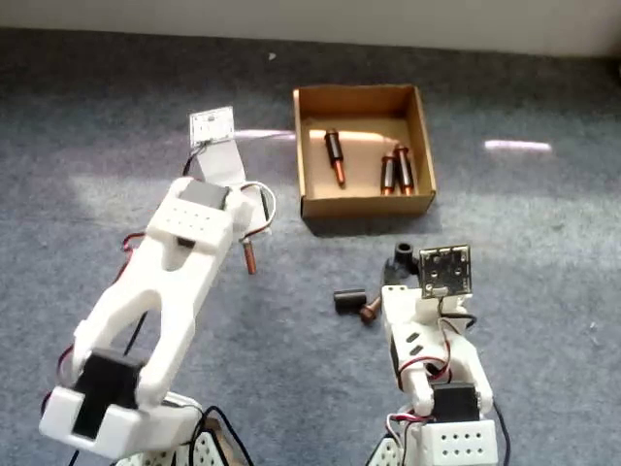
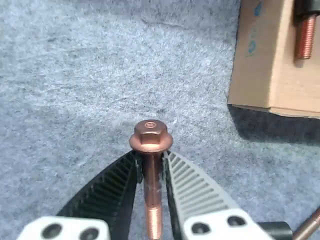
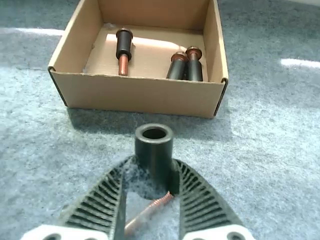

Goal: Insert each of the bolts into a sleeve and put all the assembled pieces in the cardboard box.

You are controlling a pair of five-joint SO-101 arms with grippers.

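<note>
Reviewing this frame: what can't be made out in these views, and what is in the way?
- Right wrist view: the loose bolt has its head hidden behind the right gripper.
- Left wrist view: the cardboard box is cut off by the picture's edge, so its contents cannot be counted there.

Left end effector point(image 2: 151, 156) clamping bolt point(image 2: 150, 136), right end effector point(image 3: 154, 164) clamping sleeve point(image 3: 154, 142)
</note>
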